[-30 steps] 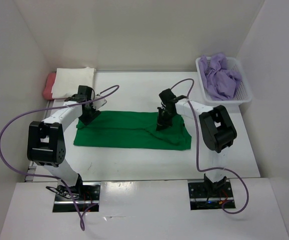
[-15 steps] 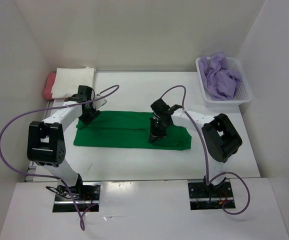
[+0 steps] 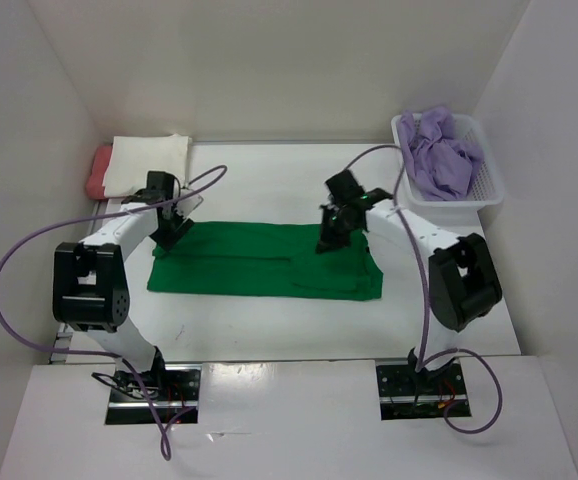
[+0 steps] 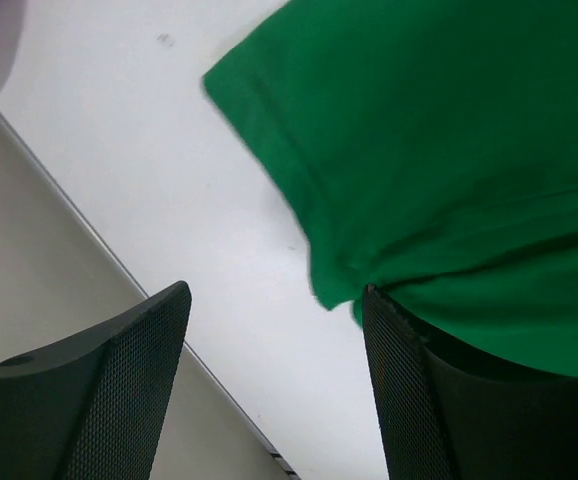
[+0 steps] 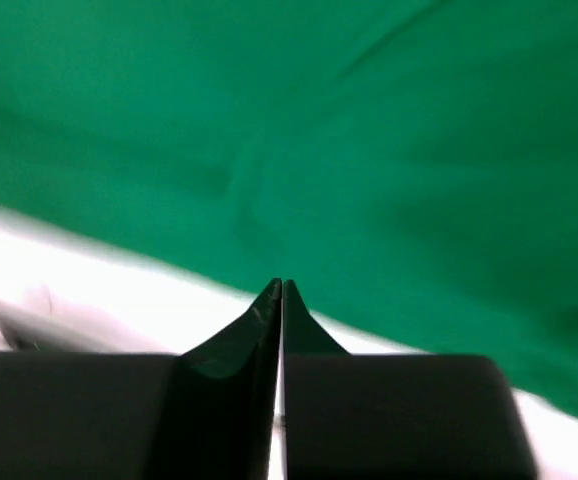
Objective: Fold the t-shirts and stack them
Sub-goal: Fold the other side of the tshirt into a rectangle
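Observation:
The bright green t-shirt (image 3: 259,262) lies on the table as a long folded strip. My left gripper (image 3: 169,232) hovers open over its far left corner; in the left wrist view the cloth's corner (image 4: 439,150) lies beside one finger (image 4: 409,400), reaching in between the left gripper's open fingers. My right gripper (image 3: 331,238) is over the strip's far edge, right of centre. Its tips meet just above the green t-shirt (image 5: 369,150), and the right gripper (image 5: 281,286) holds nothing. A cream-white t-shirt (image 3: 149,163) lies folded on a salmon-red t-shirt (image 3: 98,172). The lavender t-shirt (image 3: 439,152) is crumpled in a basket.
The white mesh basket (image 3: 490,186) stands at the back right against the wall. White walls close in the table on the left, back and right. Purple cables loop up from both arms.
My right gripper dipped toward the strip's near side, then swung back to its far edge, its elbow moving right. My left gripper shifted slightly left. The green shirt lies about as before.

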